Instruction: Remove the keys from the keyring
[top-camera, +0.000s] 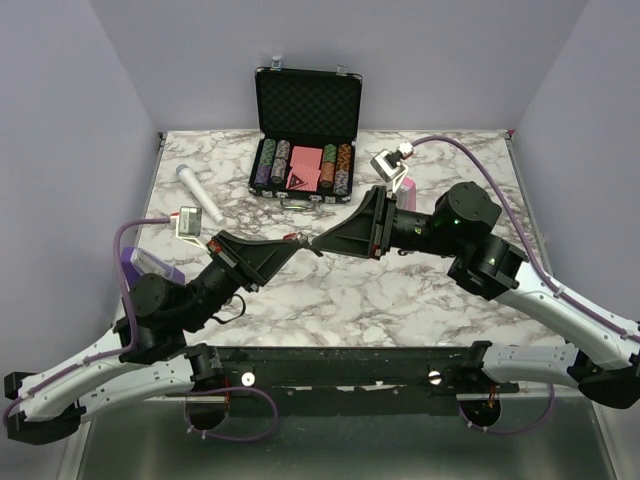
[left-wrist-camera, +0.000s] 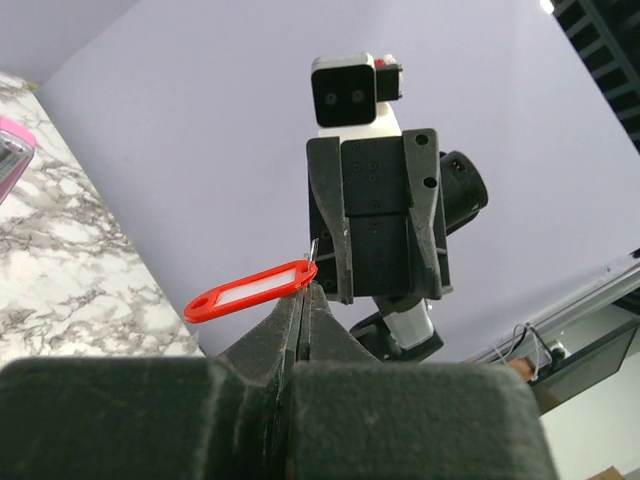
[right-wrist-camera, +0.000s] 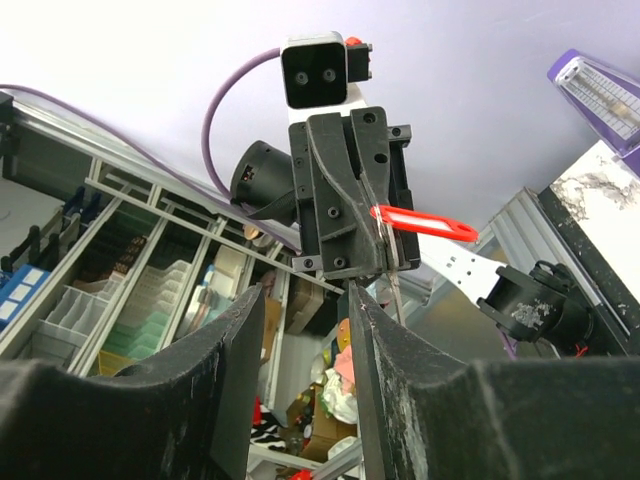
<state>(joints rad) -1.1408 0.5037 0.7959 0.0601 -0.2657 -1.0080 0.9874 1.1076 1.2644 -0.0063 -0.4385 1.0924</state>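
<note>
Surface: white marble-pattern table (top-camera: 400, 290), lavender walls on three sides. Both arm bases sit at the near edge.

Mid-table, raised off the top, the two tools meet tip to tip.
- Left gripper (top-camera: 297, 244): jaws pressed fully together, pinching one end of the keyring (left-wrist-camera: 250, 290). This is a red oval tag with a white insert, and it sticks out sideways from the fingers, clear of the table.
- Keys (left-wrist-camera: 313, 248): only a thin silver sliver shows at the tag's clamped end, touching the left fingers. It is too small to make out its shape.
- Right gripper (right-wrist-camera: 305, 295): fingers partly apart with a plain gap between them and nothing held. It points straight at the left tool, just beside the tag's clamped end. Cannot tell whether it touches.

Left of the arms, a purple metronome (top-camera: 150, 265) lies on the marble. Further back there is a white microphone (top-camera: 200, 195). A pink object (top-camera: 409, 188) is half hidden behind the right arm. At the far edge, an open black case (top-camera: 306, 105) holds rows of poker chips (top-camera: 270, 162) and pink cards (top-camera: 304, 177).
</note>
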